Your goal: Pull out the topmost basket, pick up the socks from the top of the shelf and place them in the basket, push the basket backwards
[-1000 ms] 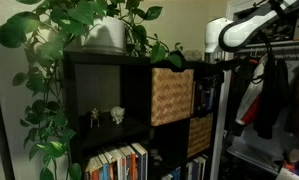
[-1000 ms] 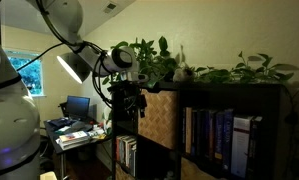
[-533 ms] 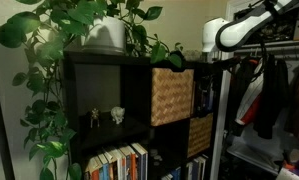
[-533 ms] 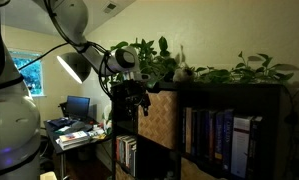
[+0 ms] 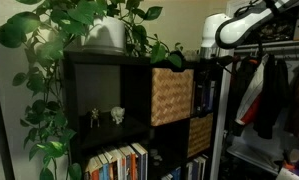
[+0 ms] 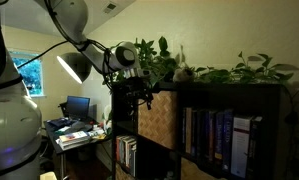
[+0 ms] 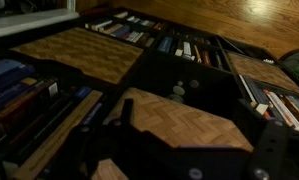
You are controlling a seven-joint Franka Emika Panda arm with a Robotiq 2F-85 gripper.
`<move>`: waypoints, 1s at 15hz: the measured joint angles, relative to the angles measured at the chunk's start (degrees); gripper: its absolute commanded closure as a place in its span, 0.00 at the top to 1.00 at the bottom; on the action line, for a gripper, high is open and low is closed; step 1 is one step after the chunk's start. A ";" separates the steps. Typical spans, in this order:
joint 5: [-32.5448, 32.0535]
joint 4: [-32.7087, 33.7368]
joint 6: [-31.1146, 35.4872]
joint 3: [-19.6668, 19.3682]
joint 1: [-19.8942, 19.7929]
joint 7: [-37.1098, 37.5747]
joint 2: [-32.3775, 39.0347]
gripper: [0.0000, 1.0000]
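The topmost basket (image 5: 172, 95) is tan woven wicker and sticks out a little from the upper compartment of the black shelf (image 5: 99, 95). It also shows in the other exterior view (image 6: 157, 118) and in the wrist view (image 7: 179, 115). The shelf also shows there (image 6: 229, 120). My gripper (image 5: 207, 55) hangs at the shelf's top corner, just above and beside the basket (image 6: 135, 92). In the wrist view its dark fingers (image 7: 189, 128) are spread apart over the basket's woven face, holding nothing. I cannot make out the socks among the leaves on the shelf top.
Potted plants (image 5: 99, 30) trail over the shelf top (image 6: 239, 70). A similar woven basket (image 5: 199, 135) sits lower down. Books (image 5: 119, 162) fill the lower compartments. A clothes rack with hanging garments (image 5: 269, 95) stands beside the shelf. A desk with a monitor (image 6: 77, 108) is behind the arm.
My gripper has shifted slightly up and toward the shelf's top corner. The basket has not moved.
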 measured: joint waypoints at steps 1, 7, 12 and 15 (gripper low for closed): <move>0.00 0.36 1.65 -0.40 0.43 -2.11 -0.16 1.00; -0.06 1.78 12.46 -2.03 2.14 -12.63 -0.11 1.00; -0.04 3.56 19.34 -2.83 3.42 -17.20 2.18 1.00; -0.03 4.96 22.39 -2.88 3.86 -18.99 4.52 1.00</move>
